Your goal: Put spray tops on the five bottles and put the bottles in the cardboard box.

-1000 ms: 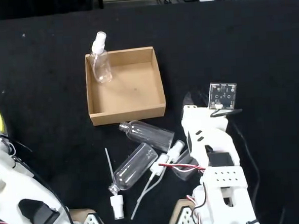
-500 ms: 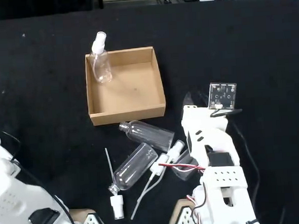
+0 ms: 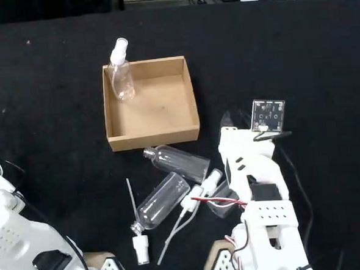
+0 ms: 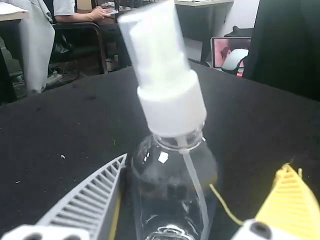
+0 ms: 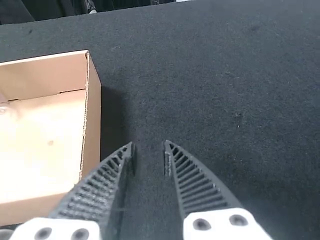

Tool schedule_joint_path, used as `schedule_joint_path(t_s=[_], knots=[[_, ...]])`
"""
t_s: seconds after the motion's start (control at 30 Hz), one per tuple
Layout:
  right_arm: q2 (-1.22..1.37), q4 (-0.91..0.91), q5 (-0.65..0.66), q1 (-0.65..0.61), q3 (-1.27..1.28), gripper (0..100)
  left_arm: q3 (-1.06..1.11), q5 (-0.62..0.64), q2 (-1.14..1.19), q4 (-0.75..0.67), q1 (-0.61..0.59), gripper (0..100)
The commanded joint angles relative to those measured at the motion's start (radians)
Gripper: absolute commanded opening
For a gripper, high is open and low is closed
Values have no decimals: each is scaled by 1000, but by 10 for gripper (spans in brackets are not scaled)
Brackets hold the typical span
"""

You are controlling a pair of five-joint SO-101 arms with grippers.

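- The left end effector (image 4: 205,162) is open around a clear bottle (image 4: 167,192). The bottle sits between a grey ribbed finger (image 4: 90,200) and a yellow one (image 4: 285,205), on the counter, with a white spray top (image 4: 165,85) fitted on its neck.
- The right end effector (image 5: 147,149) is slightly parted with nothing between its fingers. It points down at bare counter (image 5: 240,75), just beside the cardboard box (image 5: 86,100).
- In the high view the cardboard box (image 3: 152,136) sits open near the middle of the counter (image 3: 316,59).
- A capped bottle (image 3: 121,80) leans in the box's far left corner, its spray head poking past the rim.
- Two uncapped bottles lie on their sides just in front of the box — the nearer bottle (image 3: 178,161) close to the front wall, the farther bottle (image 3: 159,200) below it and angled toward the arms.
- Three loose spray tops lie by those bottles: one (image 3: 140,247) at the mouth of the farther bottle, a second (image 3: 189,203) beside that bottle, and a third (image 3: 212,179) next to the right arm (image 3: 256,185).
- The left arm (image 3: 15,243) stands at the counter's near left corner, well apart from the box.
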Motion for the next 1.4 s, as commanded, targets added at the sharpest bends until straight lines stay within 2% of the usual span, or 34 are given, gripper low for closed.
schedule_joint_path(t_s=[0.0,0.23,0.4,0.5,1.37], knots=[[-30,-25,8,14,-5,67,-54,-5,3,2,-13,407],[-30,-25,8,14,-5,67,-58,-5,2,-2,-13,407],[-30,-26,8,14,-5,67,-44,-26,11,-106,-13,407],[-30,-26,8,14,-5,67,-35,-68,12,-106,-8,407],[-30,-25,8,14,-5,67,-35,-64,12,-104,2,397]])
